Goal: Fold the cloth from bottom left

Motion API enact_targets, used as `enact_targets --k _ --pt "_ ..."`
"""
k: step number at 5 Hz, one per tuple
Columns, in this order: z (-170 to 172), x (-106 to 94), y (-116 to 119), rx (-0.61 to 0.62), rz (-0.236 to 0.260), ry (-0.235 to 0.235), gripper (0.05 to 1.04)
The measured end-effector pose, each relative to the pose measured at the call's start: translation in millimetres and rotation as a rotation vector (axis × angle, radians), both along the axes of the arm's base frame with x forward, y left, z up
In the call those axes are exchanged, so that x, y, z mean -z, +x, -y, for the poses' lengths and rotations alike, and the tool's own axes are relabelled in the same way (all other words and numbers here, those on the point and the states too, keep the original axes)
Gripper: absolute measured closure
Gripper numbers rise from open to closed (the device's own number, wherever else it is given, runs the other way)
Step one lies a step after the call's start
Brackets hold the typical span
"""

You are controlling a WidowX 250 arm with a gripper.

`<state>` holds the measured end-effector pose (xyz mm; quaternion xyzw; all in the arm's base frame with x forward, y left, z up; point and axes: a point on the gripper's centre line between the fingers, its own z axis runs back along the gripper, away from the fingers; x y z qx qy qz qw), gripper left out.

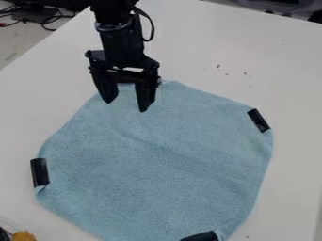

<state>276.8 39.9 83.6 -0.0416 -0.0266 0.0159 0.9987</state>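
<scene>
The blue cloth (164,160) lies spread beneath my pincer (125,106), its upper edge passing behind my two fingers, which stand wide apart with nothing between them; whether their tips touch it I cannot tell. Black strips (39,172) sit at its left, right and lower corners. Under it is the white table (50,103), with something yellow-orange (24,236) at the lower left.

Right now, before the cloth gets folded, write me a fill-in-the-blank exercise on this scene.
The cloth is light ____ in colour.
It lies on a ____ table.
The gripper over it is ____, not shut.
Counting each one in view, ____ black strips sit at its edges.
Missing words: blue; white; open; three.
</scene>
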Motion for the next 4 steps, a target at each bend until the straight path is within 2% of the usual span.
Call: enact_targets --k 1,2,3,4 --pt "0 7.3 -4 -0.009 -0.023 0.0 0.082" --pt "-5 13.0 -22 -0.091 -0.009 0.057 0.082" --pt "-20 9.1 -36 -0.174 0.021 0.111 0.082" --pt "-42 22.6 -56 -0.26 0.049 0.15 0.082"
